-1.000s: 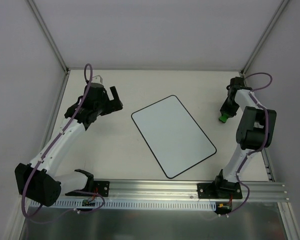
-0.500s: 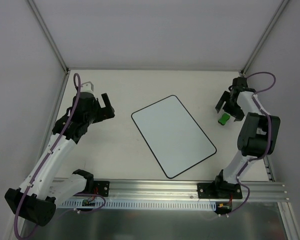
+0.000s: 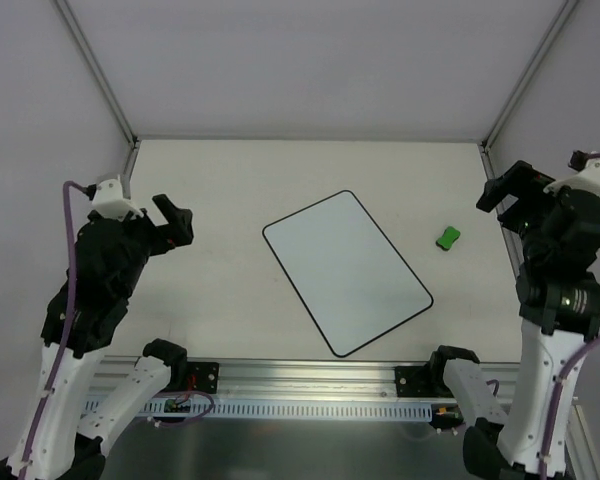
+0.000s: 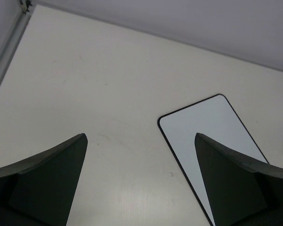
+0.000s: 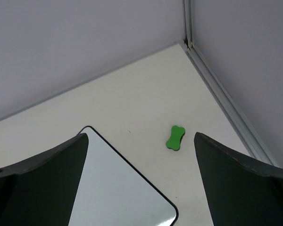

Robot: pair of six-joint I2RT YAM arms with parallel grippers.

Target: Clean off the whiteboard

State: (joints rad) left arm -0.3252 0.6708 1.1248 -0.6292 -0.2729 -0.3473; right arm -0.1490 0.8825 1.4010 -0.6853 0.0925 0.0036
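The whiteboard (image 3: 345, 270) lies flat and slanted mid-table, white with a thin black border and no marks showing on it. It also shows in the left wrist view as whiteboard (image 4: 212, 134) and in the right wrist view as whiteboard (image 5: 118, 188). A small green bone-shaped eraser (image 3: 447, 237) lies on the table to its right, also seen as eraser (image 5: 175, 138). My left gripper (image 3: 170, 225) hangs open, raised to the left of the board. My right gripper (image 3: 510, 195) is open too, up high right of the eraser, holding nothing.
Grey walls with aluminium corner posts (image 3: 100, 80) enclose the beige table (image 3: 310, 165) at back and sides. A metal rail (image 3: 310, 375) carrying both arm bases runs along the near edge.
My right gripper opened, left the green eraser on the table and pulled up and to the right. My left arm drew back leftward and toward its base, still open.
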